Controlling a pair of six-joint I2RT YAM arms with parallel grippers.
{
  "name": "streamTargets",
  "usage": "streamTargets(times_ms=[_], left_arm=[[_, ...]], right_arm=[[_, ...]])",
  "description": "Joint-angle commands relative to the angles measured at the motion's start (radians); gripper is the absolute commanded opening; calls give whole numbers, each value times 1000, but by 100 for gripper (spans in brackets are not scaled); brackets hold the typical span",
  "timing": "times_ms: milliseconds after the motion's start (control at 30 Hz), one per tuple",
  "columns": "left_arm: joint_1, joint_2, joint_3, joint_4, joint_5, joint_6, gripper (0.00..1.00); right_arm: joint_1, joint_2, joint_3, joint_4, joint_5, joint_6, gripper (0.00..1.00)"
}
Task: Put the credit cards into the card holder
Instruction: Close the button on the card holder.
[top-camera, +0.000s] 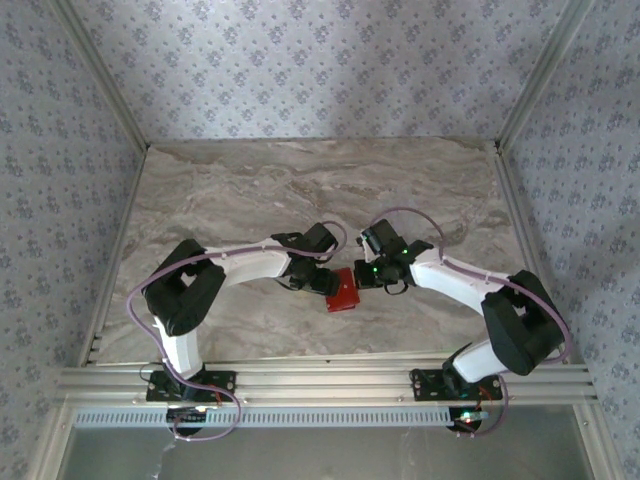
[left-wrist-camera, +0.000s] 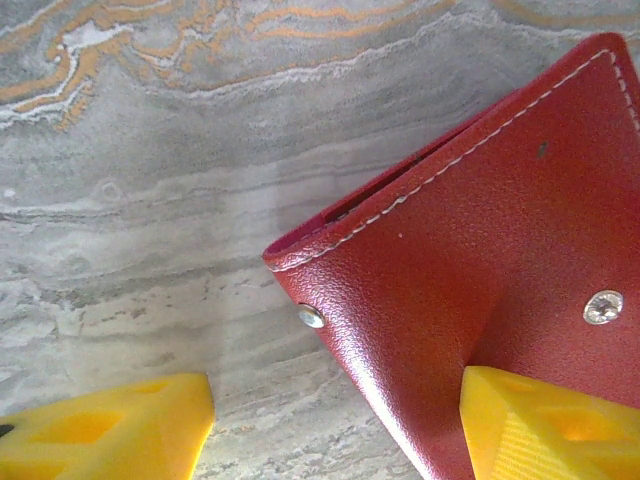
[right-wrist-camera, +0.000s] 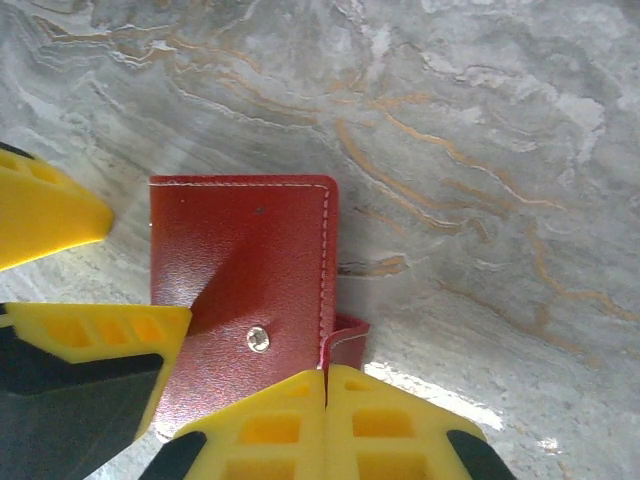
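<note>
The red card holder (top-camera: 344, 293) lies on the marble table between both grippers. My right gripper (right-wrist-camera: 326, 385) is shut on a thin red flap at the holder's edge, with the flap pinched upright between its yellow fingers (right-wrist-camera: 270, 425). The holder's face (right-wrist-camera: 250, 260), with a silver stud, lies flat to the left of them. My left gripper (left-wrist-camera: 338, 400) is open and straddles a corner of the holder (left-wrist-camera: 470, 260); its right finger (left-wrist-camera: 550, 425) lies over the red leather, and its left finger (left-wrist-camera: 110, 435) is above bare table. The credit cards are hidden or out of view.
The marble table (top-camera: 250, 190) stretches wide behind and beside the holder. Patterned walls (top-camera: 320, 60) enclose the back and sides. An aluminium rail (top-camera: 320, 380) runs along the near edge by the arm bases.
</note>
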Motion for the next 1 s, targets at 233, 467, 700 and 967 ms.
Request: streamTargets(times_ms=[233, 467, 700, 967], left_arm=[[-8, 112, -24, 37, -5, 20, 67], [-5, 120, -24, 49, 27, 12, 67], [4, 115, -29, 58, 46, 9, 67], [9, 117, -32, 64, 59, 6, 67]], right_arm=[[19, 35, 38, 12, -63, -41, 0], [41, 101, 83, 13, -80, -49, 0], [55, 145, 105, 10, -83, -51, 0], [69, 173, 126, -11, -64, -56, 0]])
